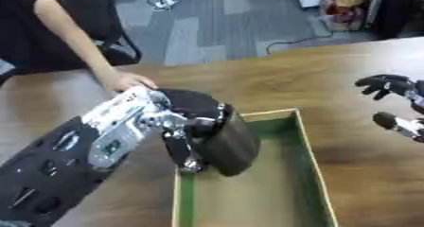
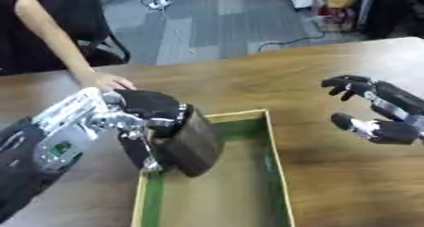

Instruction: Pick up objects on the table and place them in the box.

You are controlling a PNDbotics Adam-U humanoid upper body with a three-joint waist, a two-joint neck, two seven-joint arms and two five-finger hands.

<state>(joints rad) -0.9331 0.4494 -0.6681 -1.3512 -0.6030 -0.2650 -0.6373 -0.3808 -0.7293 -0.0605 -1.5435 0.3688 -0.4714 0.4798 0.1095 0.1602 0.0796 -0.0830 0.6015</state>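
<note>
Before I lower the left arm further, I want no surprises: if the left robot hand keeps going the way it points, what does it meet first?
Probably the floor of the box. The left robot hand, fingers curled round a dark object, points down over the box's far-left corner; depth to the left wall is unclear.

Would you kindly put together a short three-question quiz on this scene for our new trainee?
1. True or false: the left hand holds a dark object over the far-left corner of the green box.
2. Multiple choice: the right hand is
A. inside the box
B. above bare table to the right of the box, holding nothing
C. resting on the dark object
3. Fill in: a person's hand rests on the table at its far ____ side.

Key: 1 true; 2 B; 3 left.
</note>
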